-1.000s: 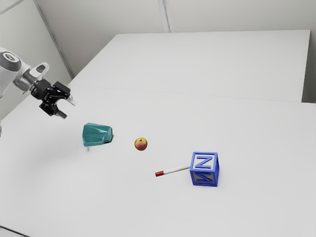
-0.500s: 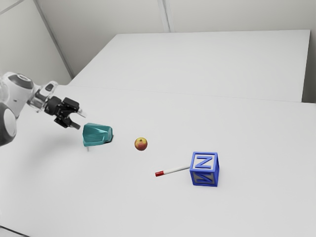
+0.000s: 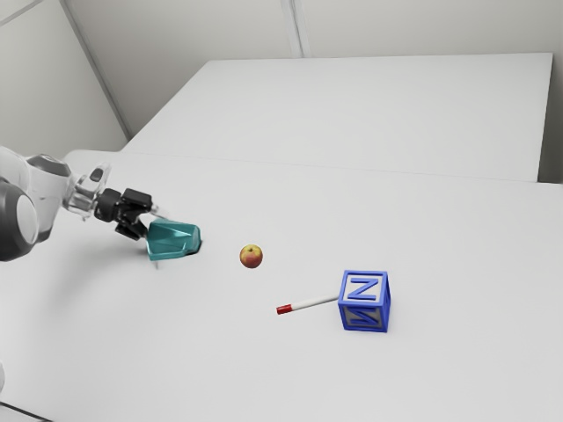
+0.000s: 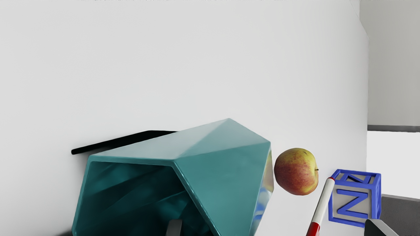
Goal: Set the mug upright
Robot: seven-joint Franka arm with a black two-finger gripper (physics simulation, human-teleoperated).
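The teal faceted mug point(image 3: 174, 240) lies on its side, its mouth toward the arm. At that mouth is my gripper point(image 3: 153, 226), low over the table. In the wrist view, the open gripper point(image 4: 275, 227) has one finger in front of the opening of the mug point(image 4: 223, 183) and the other beyond the mug's outer wall. Whether either finger touches it, I cannot tell. A flat black strip point(image 4: 124, 141) shows along the mug's side; I cannot tell if it is a handle.
Beyond the mug's base is an apple point(image 3: 252, 257). Toward the exterior view's right lie a white marker with a red end point(image 3: 308, 305) and a blue-edged letter block point(image 3: 364, 301), all on the white table point(image 3: 422, 229).
The arm has come down toward the exterior view's right, bringing my gripper from above and away to the mug's mouth. The mug, apple, marker and block have stayed where they were.
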